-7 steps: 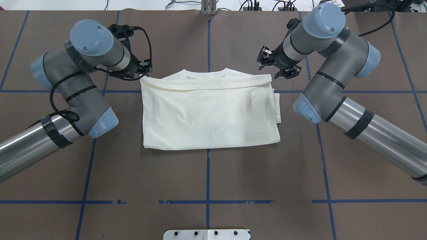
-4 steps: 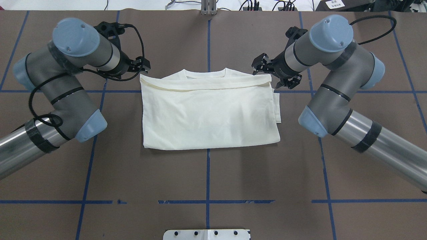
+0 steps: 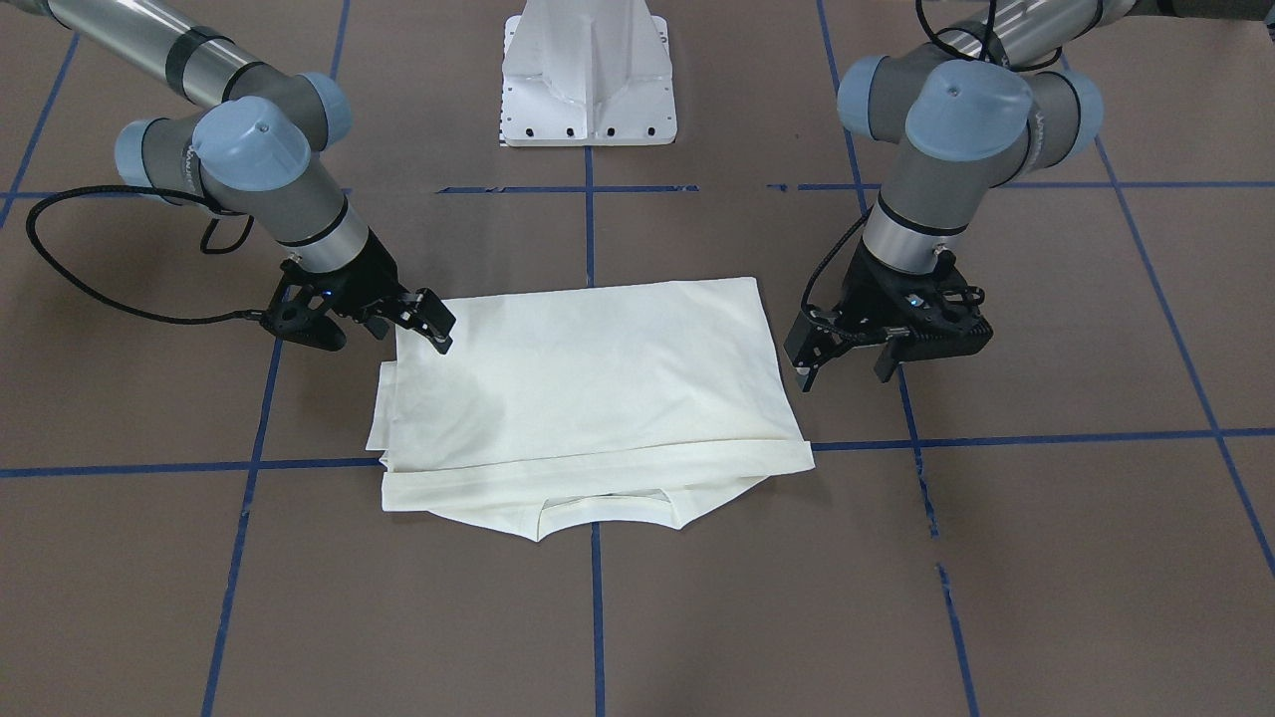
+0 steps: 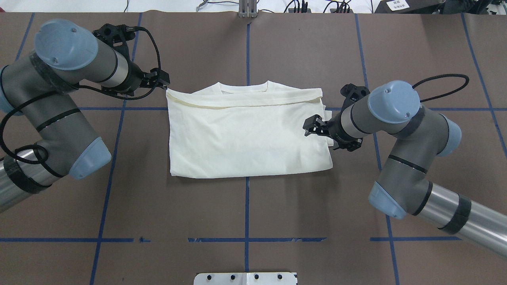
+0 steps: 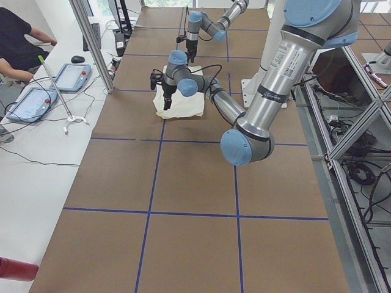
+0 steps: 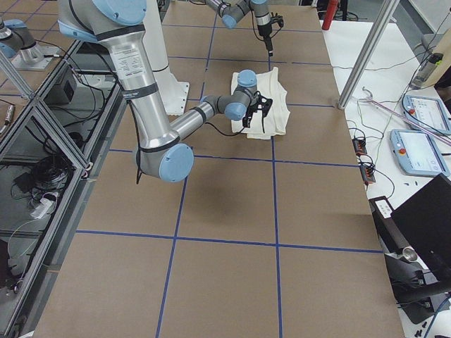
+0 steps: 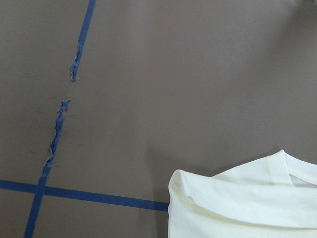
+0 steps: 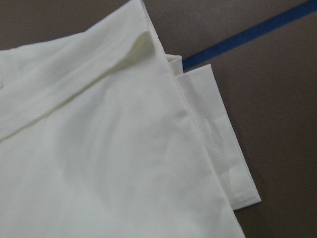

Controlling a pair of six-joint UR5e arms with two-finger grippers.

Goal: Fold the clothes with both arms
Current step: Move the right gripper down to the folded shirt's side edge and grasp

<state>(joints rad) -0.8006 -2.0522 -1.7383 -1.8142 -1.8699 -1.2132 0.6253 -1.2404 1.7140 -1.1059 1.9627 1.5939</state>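
Note:
The cream T-shirt (image 4: 245, 134) lies folded into a rectangle on the brown table, plain side up, collar at the far edge. No print shows. My left gripper (image 4: 162, 81) hovers by the shirt's far left corner, open and empty; in the front-facing view (image 3: 845, 360) its fingers stand apart beside the shirt. My right gripper (image 4: 323, 135) is over the middle of the shirt's right edge, open and holding nothing; it also shows in the front-facing view (image 3: 408, 321). The right wrist view shows the shirt (image 8: 99, 148) with a folded layer (image 8: 218, 144) sticking out. The left wrist view shows its corner (image 7: 237, 203).
The white pedestal base plate (image 4: 245, 278) sits at the near middle edge. Blue tape lines (image 4: 246, 209) cross the brown table. A side bench with tablets (image 5: 30, 101), cables and a seated person (image 5: 18, 36) runs along the far side, behind a metal post (image 5: 91, 46).
My right gripper has moved from the shirt's far right corner toward the robot, to the middle of its right edge. My left arm has drawn slightly leftward. The shirt has not moved.

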